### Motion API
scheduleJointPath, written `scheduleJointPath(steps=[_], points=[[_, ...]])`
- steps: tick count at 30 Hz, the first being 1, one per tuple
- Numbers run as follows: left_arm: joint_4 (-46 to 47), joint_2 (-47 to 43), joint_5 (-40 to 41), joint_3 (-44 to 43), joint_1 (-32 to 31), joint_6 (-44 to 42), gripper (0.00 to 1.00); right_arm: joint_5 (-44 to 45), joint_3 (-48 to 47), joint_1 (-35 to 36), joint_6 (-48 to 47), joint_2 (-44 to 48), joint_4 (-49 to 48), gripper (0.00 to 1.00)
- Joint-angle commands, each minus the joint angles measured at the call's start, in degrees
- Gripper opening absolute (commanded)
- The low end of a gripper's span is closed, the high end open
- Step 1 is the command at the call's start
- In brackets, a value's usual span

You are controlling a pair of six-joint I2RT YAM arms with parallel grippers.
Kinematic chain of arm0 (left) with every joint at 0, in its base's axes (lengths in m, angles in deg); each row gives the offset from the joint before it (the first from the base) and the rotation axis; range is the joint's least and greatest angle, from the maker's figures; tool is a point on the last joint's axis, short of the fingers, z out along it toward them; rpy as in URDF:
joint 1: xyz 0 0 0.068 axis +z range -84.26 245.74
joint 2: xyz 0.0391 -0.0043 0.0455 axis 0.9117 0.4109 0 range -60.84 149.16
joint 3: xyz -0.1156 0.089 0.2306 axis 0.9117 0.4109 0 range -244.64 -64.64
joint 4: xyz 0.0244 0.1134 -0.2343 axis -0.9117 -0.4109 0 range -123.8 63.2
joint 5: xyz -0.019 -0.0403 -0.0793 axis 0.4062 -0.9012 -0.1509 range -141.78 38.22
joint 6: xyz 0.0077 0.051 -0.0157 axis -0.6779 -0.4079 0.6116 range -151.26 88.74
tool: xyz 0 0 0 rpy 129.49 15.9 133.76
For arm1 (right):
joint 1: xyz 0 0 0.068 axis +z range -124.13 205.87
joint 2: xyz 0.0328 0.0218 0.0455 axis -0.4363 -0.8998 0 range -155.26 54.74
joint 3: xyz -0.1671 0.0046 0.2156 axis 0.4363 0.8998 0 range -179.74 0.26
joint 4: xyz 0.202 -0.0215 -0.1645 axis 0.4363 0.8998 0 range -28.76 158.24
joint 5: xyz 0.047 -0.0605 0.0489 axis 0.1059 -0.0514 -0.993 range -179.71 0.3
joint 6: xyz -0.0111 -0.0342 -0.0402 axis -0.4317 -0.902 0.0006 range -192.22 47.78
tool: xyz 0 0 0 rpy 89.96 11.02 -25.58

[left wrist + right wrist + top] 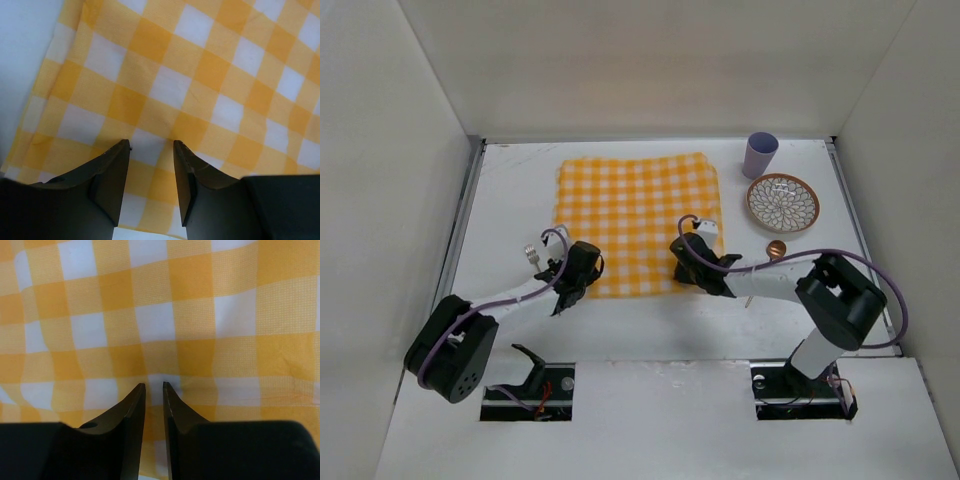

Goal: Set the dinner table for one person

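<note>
White table [510,190] carries the checked cloth [635,215]; left jaws stand parted, empty, over its near corner, right jaws seem to pinch its edge; better grip both corners before smoothing

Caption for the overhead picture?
Left gripper and right gripper at the near edge of the checked cloth; cup and plate beside, on dinner table.

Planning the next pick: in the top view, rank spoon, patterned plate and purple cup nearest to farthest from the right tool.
From the right tool at the checked cloth's near edge:
1. Spoon, just to its right.
2. Patterned plate, farther back right.
3. Purple cup, at the back.
</note>
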Motion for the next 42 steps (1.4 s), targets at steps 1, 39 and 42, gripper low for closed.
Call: scheduleJointPath(steps=[1, 39, 42], points=[[-1.8, -2.1, 0.6, 1.5, 2.6, 0.0, 0.38, -2.7, -4.1, 0.8, -0.1, -3.4, -2.7, 0.26], [18.0, -20.6, 2.7, 1.0, -11.0, -14.7, 0.22, -1.5, 3.8, -24.0, -1.8, 34.8, 2.6, 0.55], [26.8, -18.1, 3.2, 4.8, -10.9, -14.5, 0.21, -2.4, 4.5, -35.7, -2.9, 33.4, 0.6, 0.28]])
